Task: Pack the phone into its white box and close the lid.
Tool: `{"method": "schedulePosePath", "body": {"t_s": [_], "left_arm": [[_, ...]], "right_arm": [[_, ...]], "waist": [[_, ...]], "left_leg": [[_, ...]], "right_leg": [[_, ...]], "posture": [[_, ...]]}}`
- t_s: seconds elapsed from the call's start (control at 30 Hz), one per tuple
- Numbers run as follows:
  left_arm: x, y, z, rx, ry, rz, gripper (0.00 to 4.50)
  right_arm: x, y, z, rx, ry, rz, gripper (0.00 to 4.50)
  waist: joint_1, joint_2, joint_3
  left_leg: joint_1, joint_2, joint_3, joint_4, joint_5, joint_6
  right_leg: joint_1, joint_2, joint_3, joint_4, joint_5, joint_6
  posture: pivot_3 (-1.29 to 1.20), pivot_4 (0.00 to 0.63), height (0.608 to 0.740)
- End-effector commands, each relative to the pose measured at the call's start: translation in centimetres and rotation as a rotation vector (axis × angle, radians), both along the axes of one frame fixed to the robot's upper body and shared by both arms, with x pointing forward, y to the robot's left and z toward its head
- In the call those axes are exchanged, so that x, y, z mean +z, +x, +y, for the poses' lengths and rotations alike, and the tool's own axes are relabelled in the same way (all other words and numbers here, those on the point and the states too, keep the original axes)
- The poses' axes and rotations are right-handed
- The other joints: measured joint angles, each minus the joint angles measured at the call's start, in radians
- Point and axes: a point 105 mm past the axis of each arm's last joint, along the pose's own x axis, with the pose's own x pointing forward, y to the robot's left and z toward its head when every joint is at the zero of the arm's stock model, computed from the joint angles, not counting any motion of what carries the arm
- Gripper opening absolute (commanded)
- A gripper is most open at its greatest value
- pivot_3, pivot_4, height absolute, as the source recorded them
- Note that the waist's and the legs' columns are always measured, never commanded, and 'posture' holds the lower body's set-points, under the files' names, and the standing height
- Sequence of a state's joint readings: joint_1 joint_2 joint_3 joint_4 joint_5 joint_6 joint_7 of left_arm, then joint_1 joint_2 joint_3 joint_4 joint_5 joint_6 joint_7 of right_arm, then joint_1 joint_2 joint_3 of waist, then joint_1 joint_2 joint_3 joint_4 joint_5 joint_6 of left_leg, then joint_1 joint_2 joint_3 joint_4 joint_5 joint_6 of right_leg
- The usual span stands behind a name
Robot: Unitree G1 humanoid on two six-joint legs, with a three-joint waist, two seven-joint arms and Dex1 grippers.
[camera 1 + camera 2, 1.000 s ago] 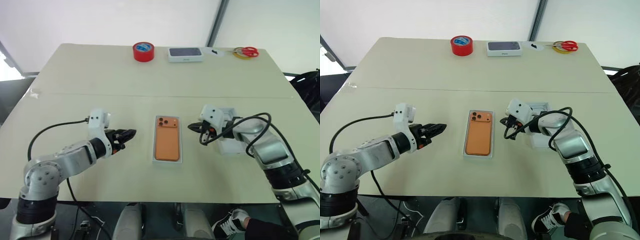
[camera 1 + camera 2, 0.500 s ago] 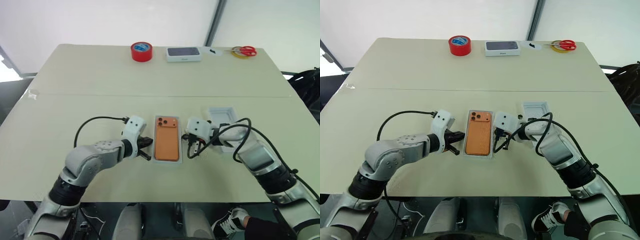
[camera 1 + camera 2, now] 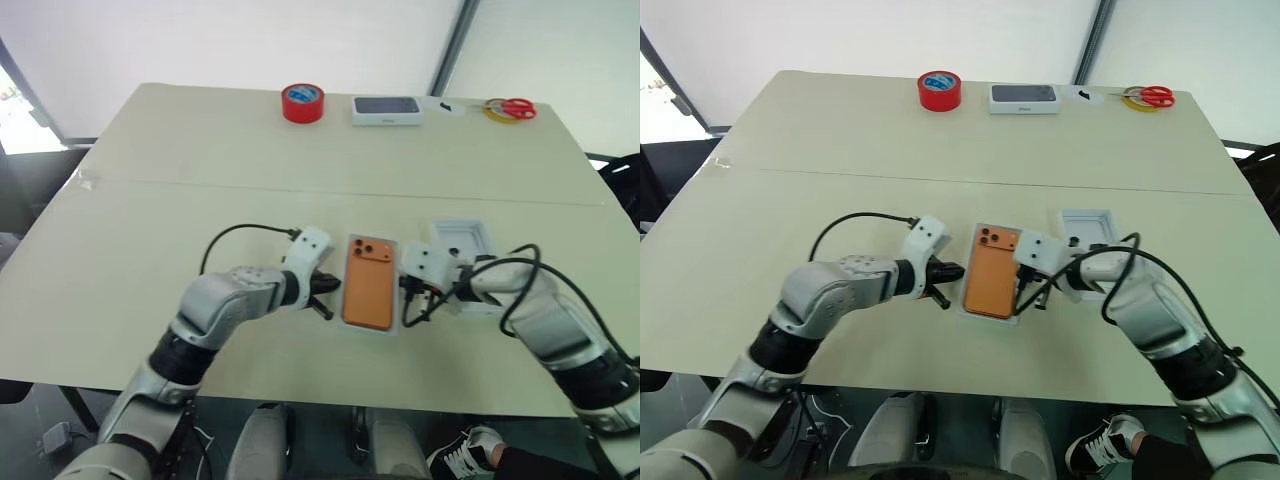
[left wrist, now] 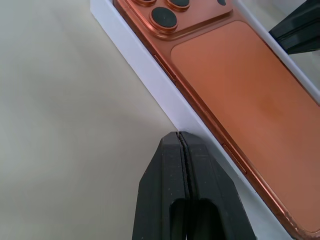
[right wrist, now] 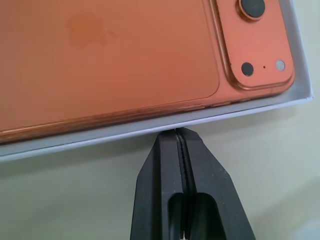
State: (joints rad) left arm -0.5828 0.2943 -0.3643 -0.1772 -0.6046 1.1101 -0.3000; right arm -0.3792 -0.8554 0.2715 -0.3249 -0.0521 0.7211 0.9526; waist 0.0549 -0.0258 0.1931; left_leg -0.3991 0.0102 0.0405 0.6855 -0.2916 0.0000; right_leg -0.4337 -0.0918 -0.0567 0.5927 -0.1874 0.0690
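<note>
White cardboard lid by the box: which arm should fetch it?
Right. The shallow white cardboard lid lies just beyond the right end effector; the left end effector sits across the flat orange phone.

Two arms are seen, made of rounded silver-grey metal parts with black rings at the joints. Small round screw holes are set in the big grey shoulder joint of the left arm (image 3: 225, 305). A white boxy block is fixed near the end of each arm. A thin black cable is looped from each white block back along the arm; on the right arm (image 3: 545, 320) the cables are curled in big loops. Each arm is ended by two flat black fingers (image 4: 182, 185) with pointed tips.
</note>
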Motion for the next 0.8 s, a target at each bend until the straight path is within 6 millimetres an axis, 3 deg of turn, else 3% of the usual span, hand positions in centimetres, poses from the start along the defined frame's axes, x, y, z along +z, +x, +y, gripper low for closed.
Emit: {"method": "schedulePosePath", "body": {"t_s": [0.03,0.3,0.53,0.67,0.77,0.8], "left_arm": [[1.1,-2.7,-4.8,-0.224,-0.084,0.016,0.04],[0.7,-3.1,-6.3,-0.274,-0.085,0.048,0.04],[0.5,-2.4,-5.1,-0.225,-0.083,0.056,0.04],[1.1,-1.4,-2.8,-0.146,-0.109,0.048,0.04],[1.5,-0.6,0.3,-0.063,-0.119,0.012,0.00],[1.7,-0.5,1.1,-0.042,-0.116,-0.004,0.00]], "right_arm": [[0.8,-1.4,-0.2,0.048,0.011,-0.003,0.00],[0.1,-2.5,-2.7,-0.027,-0.012,0.026,0.00],[0.4,-2.2,-3.2,-0.047,-0.015,0.010,0.00],[2.0,-2.3,-4.9,-0.075,-0.018,0.008,0.00],[3.5,-3.1,-5.7,-0.082,0.015,0.035,0.85],[4.0,-3.1,-5.7,-0.088,0.027,0.027,1.39]], "waist": [[0.002,0.000,0.000],[-0.014,0.000,0.000],[-0.014,0.001,0.000],[-0.017,0.001,0.000],[-0.019,0.002,0.000],[-0.019,0.002,0.000]], "left_leg": [[0.000,0.000,0.000,0.000,0.000,0.000],[-0.001,-0.001,-0.001,0.000,-0.001,0.002],[0.000,-0.001,-0.002,0.001,-0.001,0.002],[-0.001,0.000,-0.002,0.001,-0.001,0.002],[-0.002,0.000,-0.002,0.000,-0.001,0.002],[-0.002,0.000,-0.002,0.000,-0.001,0.002]], "right_leg": [[0.000,-0.001,0.000,0.000,0.000,0.000],[-0.001,-0.001,0.000,0.000,-0.002,0.003],[0.000,-0.001,0.000,0.001,-0.002,0.003],[-0.001,-0.001,0.000,0.001,-0.002,0.003],[-0.002,-0.001,0.000,0.002,-0.002,0.003],[-0.003,0.000,0.000,0.002,-0.002,0.003]], "posture": [[0.00,0.150,0.730],[0.00,0.150,0.730],[0.00,0.150,0.730],[0.00,0.150,0.730],[0.00,0.150,0.730],[0.00,0.150,0.730]]}}
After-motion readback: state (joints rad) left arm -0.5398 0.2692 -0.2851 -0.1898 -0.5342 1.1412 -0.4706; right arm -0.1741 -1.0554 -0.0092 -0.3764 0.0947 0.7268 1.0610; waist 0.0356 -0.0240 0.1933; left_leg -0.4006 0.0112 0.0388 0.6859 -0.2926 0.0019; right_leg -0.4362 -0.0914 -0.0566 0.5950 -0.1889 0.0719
